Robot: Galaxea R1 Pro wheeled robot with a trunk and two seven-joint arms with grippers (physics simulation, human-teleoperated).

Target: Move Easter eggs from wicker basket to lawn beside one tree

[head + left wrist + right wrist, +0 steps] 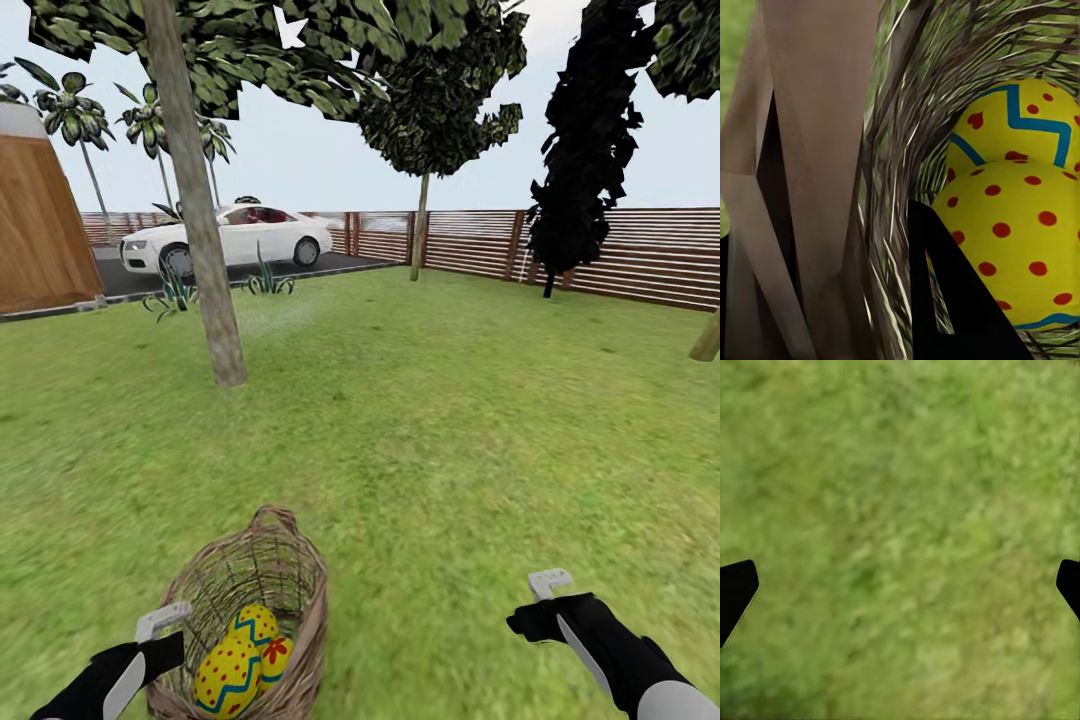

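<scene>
The wicker basket (pixel 262 570) is held up by my left gripper just in front of me, at the lower left of the head view. Three yellow Easter eggs lie inside: a red-dotted one (pixel 228 676), one with a blue zigzag (pixel 255 622) and one with a red flower (pixel 276 652). My left gripper (pixel 160 622) is at the basket's left rim. In the left wrist view its fingers (pixel 817 187) close on the woven wall (pixel 886 225), with the dotted egg (pixel 1020 232) right beside the inner finger. My right gripper (pixel 550 582) hangs open over bare grass (pixel 900 540). A grey-brown tree trunk (pixel 205 260) stands ahead to the left.
A second tree (pixel 420 235) and a dark conifer (pixel 585 160) stand by the slat fence (pixel 640 255) at the back. A white car (pixel 232 238) is parked beyond the grass, with a wooden wall (pixel 40 235) at far left. Small spiky plants (pixel 175 292) edge the lawn.
</scene>
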